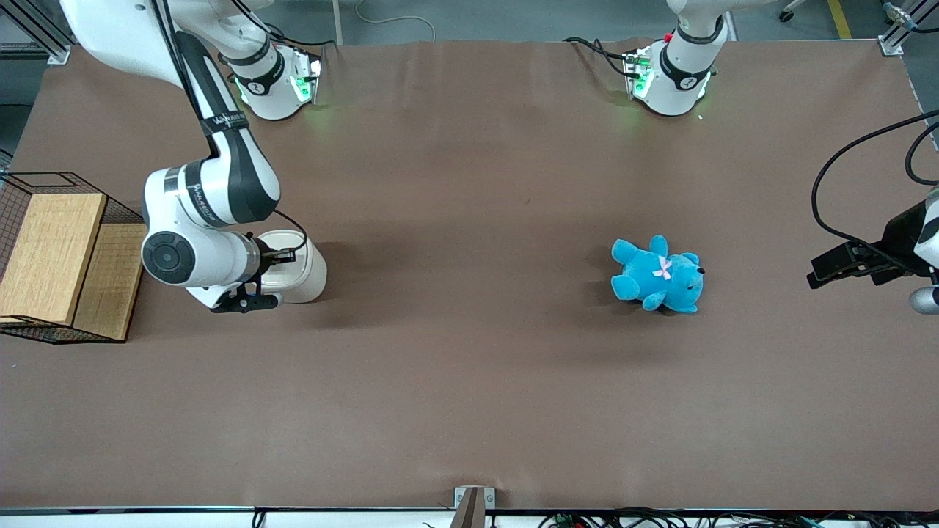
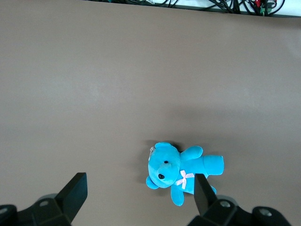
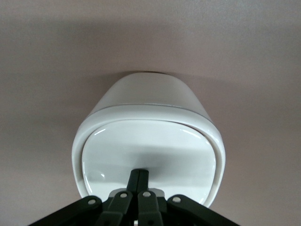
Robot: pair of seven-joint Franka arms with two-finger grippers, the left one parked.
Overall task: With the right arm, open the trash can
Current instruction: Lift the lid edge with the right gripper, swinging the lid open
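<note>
You have: trash can [image 3: 149, 141] glossy cream-white, lid the same | tool [image 3: 139, 181] black, fingers pressed together over the lid | right arm [image 1: 213, 198] white with black sections, grey lettering | tabletop [image 1: 469, 367] plain brown | plush bear [image 1: 658, 275] bright blue, pale pink bow | basket [image 1: 44, 183] black wire mesh | blocks [image 1: 51, 257] light wood grain

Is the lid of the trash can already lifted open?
No. In the right wrist view the lid lies flat and shut on the trash can, with the gripper closed at its edge.
</note>
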